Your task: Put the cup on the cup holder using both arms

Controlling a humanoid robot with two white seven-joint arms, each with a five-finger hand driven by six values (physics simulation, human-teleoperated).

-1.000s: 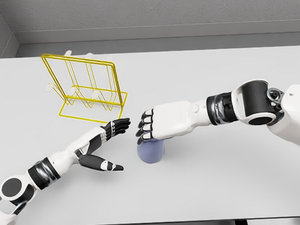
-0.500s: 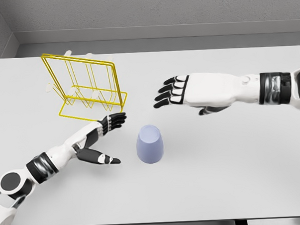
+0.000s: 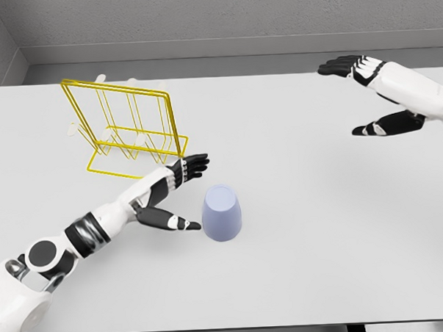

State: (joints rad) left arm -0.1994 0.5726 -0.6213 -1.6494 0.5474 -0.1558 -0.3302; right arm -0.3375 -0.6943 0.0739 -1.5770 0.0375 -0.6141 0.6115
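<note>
The left hand (image 3: 171, 194) is spread open just beside the lavender cup (image 3: 223, 213), seemingly not touching it, while the right hand (image 3: 384, 93) hangs open, empty, well apart.

Pale lavender-blue smooth tapered cup (image 3: 223, 212) stood upside down on white table, flat base facing up, wider rim down. Position: table centre, slightly left, toward near edge. Nothing gripped it.

Yellow wire-frame cup holder (image 3: 130, 129) stood upright on table's far-left part, rectangular base flat on surface, tall wire loops rising and leaning slightly. No cup sat on it. Cup lay well apart from holder, off its near-right corner.
</note>
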